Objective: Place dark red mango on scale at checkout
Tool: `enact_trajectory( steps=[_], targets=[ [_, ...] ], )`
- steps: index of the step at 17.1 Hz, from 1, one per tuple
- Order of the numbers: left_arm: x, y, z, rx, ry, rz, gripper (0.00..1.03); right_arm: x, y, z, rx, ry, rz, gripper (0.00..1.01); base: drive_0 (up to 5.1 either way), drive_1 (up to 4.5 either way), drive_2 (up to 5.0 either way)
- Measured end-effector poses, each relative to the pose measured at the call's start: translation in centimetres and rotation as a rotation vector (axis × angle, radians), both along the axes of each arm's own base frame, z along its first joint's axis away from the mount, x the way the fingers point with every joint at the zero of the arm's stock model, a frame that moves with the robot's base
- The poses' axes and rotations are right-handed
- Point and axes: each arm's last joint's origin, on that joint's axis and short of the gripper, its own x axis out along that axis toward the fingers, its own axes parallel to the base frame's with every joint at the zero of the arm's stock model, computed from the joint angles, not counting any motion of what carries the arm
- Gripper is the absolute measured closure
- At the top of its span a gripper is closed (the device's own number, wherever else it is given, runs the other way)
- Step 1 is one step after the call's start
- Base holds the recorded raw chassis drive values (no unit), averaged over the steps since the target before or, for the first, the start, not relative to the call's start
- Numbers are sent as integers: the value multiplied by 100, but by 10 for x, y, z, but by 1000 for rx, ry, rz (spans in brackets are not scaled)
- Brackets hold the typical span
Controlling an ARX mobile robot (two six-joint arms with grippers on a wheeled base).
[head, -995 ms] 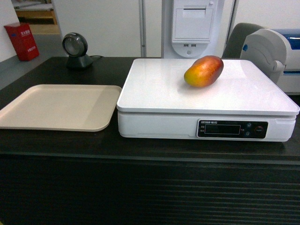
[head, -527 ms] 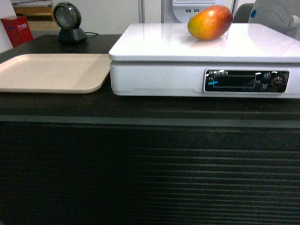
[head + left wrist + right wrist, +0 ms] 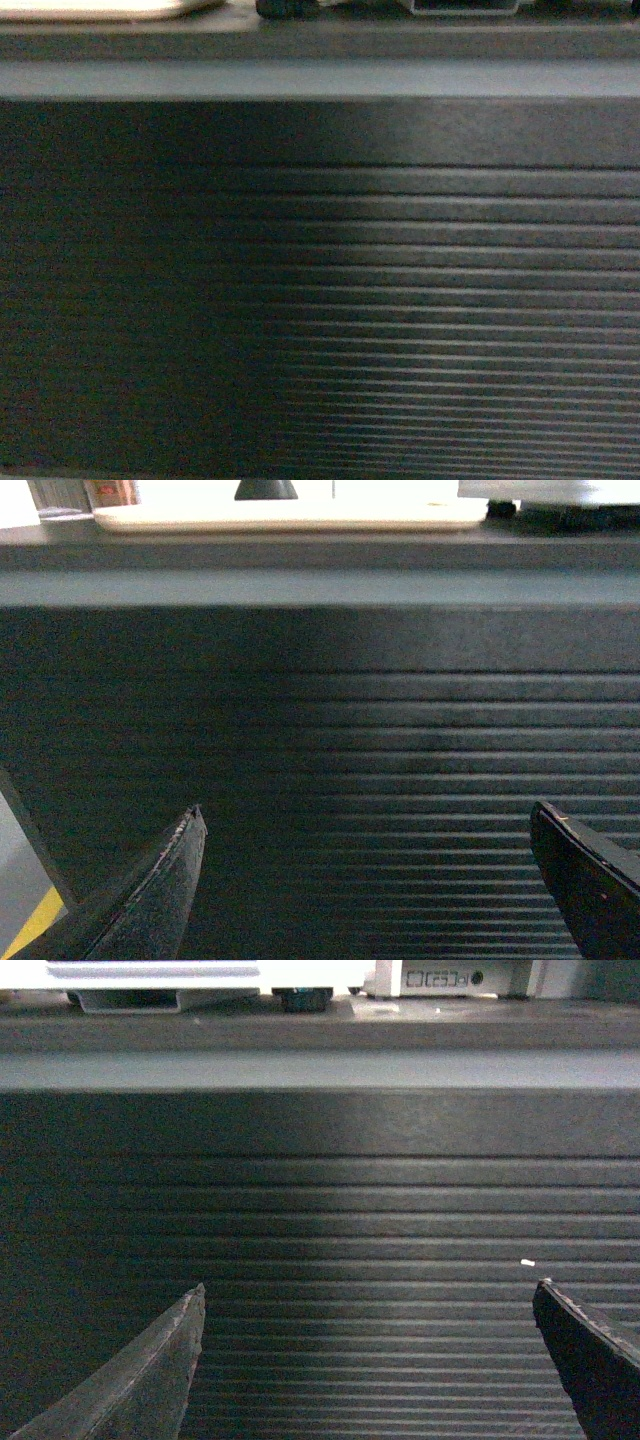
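**Mango out of sight; both arms low against the counter front**

Mango, dark red and oval, appears in none of our three views, so we cannot say from here where it lies or whether it rests on the scale.

Nearest to us, the left gripper [image 3: 365, 880] shows its dark jaws spread wide, with nothing between them; the right gripper [image 3: 365, 1360] is the same, jaws wide apart and empty. We judge both arms are held low and idle, pointing at the counter face rather than reaching for anything.

Beyond them, the long dark checkout counter with its horizontally ribbed front [image 3: 320, 300] fills every view, and its tabletop is seen only edge-on as a grey band.

Farthest, on the tabletop, each view gives a different sliver. Our left wrist view shows the flat beige tray [image 3: 290, 518] side-on and, to the right, a corner of the white scale [image 3: 550, 490]. Our right wrist view shows the scale's underside and dark foot, plus a pale device with rear ports [image 3: 440, 978] beside it. Our head view catches only the bottom edge of the tray and the scale's underside and foot.
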Motion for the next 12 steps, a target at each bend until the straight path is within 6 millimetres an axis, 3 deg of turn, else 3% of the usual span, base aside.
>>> enact_trajectory(
  steps=[12],
  targets=[
    [0,0,0,0,4,-1,5,0,0,0,0,3,0,3,0,0,0]
  ],
)
